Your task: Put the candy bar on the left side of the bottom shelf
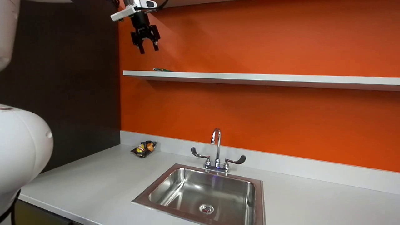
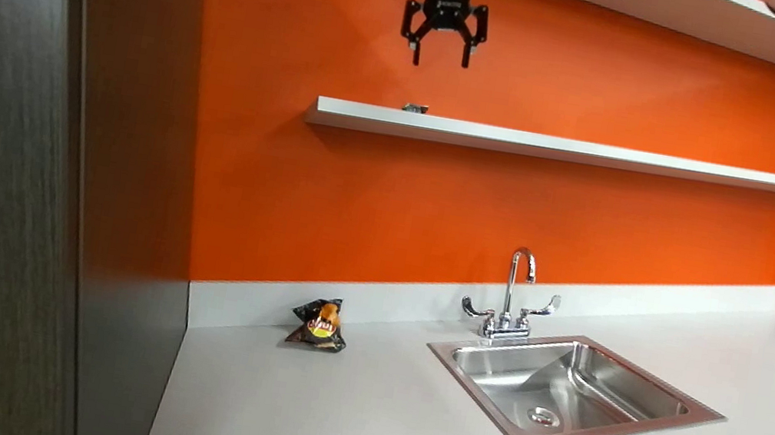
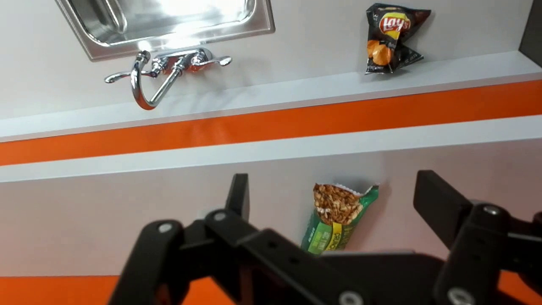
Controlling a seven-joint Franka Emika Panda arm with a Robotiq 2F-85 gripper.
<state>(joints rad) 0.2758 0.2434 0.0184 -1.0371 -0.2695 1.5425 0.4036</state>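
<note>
Below, chip bag (image 1: 144, 149), faucet (image 1: 218, 152), sink (image 1: 259, 200), above, candy bar (image 3: 336, 218) on shelf (image 1: 265, 77)

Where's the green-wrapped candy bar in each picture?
In an exterior view: candy bar, upper half, left of centre, on the shelf.
In an exterior view: candy bar, upper middle.
In the wrist view: candy bar, lower half, right of centre.
Shared landmark: the black Lay's bag.

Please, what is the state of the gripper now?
Black two-fingered gripper: open, holding nothing; the oblong green-wrapped candy bar lies on the pale grey-white shelf below.
</note>
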